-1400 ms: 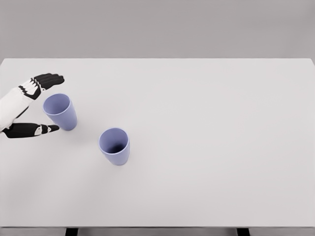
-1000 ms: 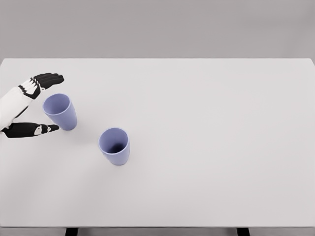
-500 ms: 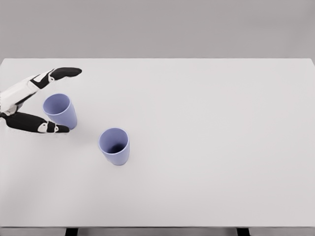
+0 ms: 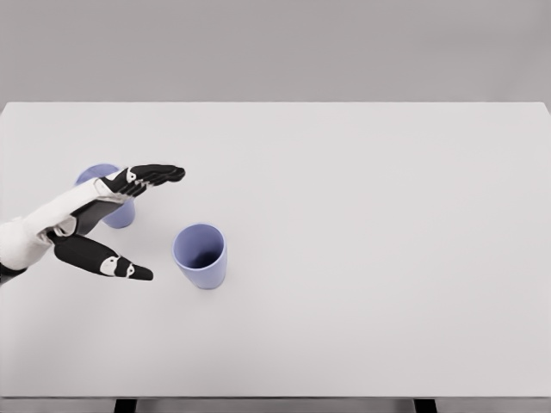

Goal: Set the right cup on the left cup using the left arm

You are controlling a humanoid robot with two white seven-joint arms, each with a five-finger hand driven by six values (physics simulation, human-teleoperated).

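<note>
Reaching left hand, fingers spread, beside right cup.

The setting is a bare simulated test space, not a lived-in room. A wide, plain white rectangular tabletop fills nearly the whole head view, its surface smooth and evenly lit with only soft shadows. Behind its far edge stands a flat, featureless grey backdrop with no texture, seams or fittings. Along the bottom edge, two short dark leg stubs show beneath the table's front rim. The uniform surfaces and clean edges mark a rendered scene.
</note>
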